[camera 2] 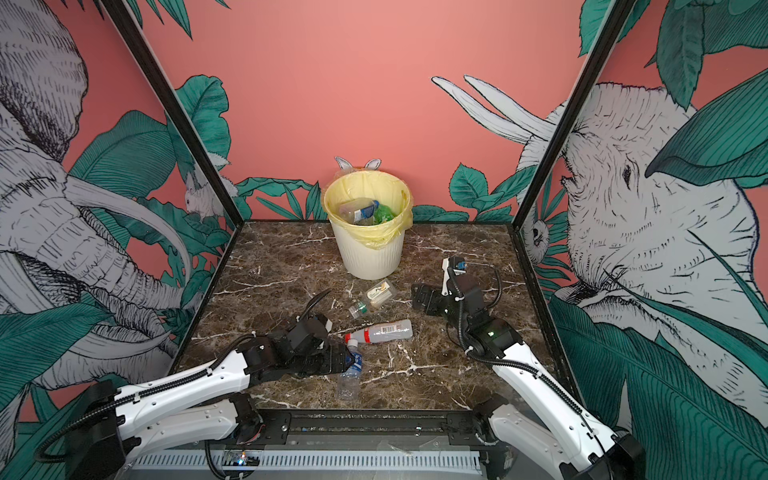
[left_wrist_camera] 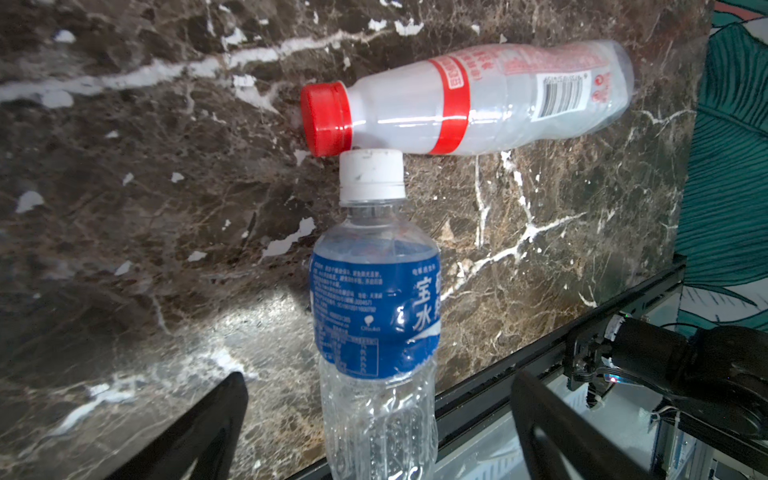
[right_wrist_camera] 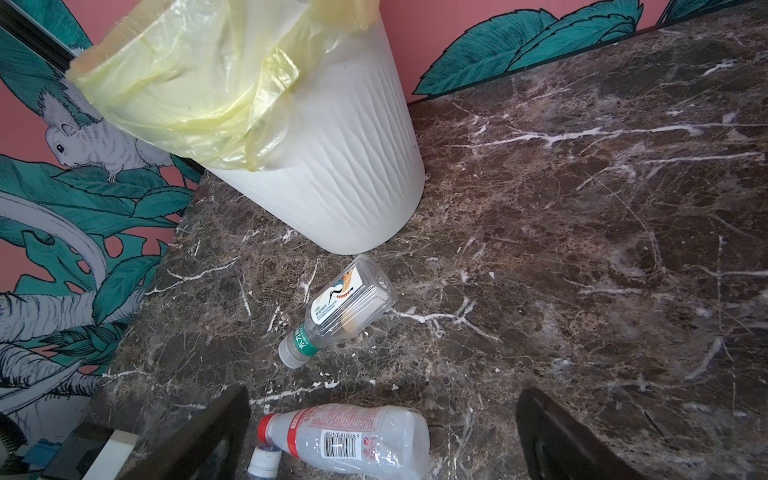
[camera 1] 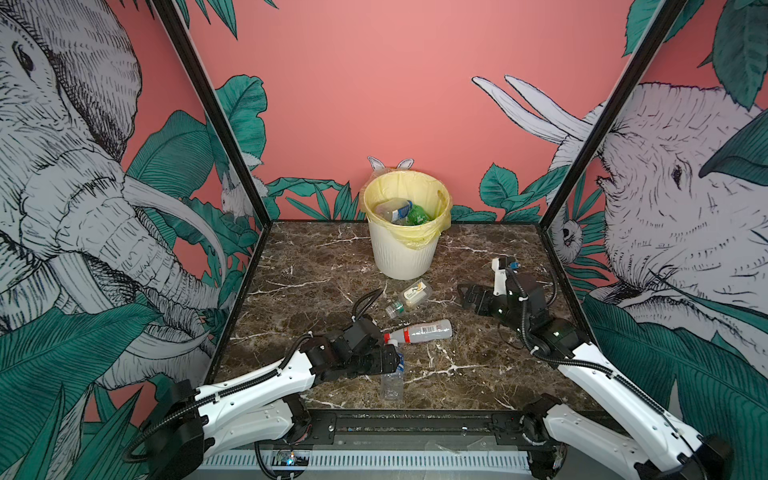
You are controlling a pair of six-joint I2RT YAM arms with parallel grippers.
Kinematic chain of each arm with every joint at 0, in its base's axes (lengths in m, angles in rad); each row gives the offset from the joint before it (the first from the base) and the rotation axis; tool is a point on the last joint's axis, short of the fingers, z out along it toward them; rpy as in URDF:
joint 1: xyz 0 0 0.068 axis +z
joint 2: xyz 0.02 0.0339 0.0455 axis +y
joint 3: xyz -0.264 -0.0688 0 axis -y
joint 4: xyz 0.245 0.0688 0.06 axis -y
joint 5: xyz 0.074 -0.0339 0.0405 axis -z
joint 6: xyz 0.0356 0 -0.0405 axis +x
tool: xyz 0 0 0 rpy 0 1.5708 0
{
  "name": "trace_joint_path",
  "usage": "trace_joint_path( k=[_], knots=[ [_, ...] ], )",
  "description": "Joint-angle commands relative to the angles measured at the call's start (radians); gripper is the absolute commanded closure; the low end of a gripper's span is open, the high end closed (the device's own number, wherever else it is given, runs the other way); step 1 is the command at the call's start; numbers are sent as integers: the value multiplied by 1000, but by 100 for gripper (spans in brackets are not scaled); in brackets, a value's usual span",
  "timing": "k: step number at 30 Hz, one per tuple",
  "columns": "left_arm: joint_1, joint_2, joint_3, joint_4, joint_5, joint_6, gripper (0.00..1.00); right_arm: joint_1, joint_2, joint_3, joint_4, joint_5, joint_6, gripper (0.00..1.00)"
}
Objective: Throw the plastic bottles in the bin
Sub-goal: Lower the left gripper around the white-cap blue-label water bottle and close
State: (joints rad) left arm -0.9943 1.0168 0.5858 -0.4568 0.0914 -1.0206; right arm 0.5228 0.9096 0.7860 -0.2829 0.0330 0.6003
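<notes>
Found left gripper (left_wrist_camera: 380, 376) spread wide astride clear blue-labelled plastic bottle (left_wrist_camera: 376, 316) at 6 o'clock on dark marble table (camera 1: 316, 266). Noted right gripper (right_wrist_camera: 382, 392) open at 3 o'clock, cream ribbed yellow-lined bin (camera 1: 399, 253) at 12 o'clock.

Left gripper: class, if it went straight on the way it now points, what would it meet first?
Most likely the blue-labelled bottle, lying between the left gripper's open fingers; how far above it they are is unclear.
</notes>
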Motion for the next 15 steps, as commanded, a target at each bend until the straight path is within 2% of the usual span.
trace_joint_path(
  k=[1,6,15],
  knots=[
    [-26,12,-23,33,-30,-33,1,-4,-10,-17,10,5,16,1],
    [-61,49,-40,64,-41,-64,1,-3,-14,-26,13,2,23,1],
    [-73,114,-21,76,-45,-54,1,-4,-27,-44,13,2,28,1]
  ],
)
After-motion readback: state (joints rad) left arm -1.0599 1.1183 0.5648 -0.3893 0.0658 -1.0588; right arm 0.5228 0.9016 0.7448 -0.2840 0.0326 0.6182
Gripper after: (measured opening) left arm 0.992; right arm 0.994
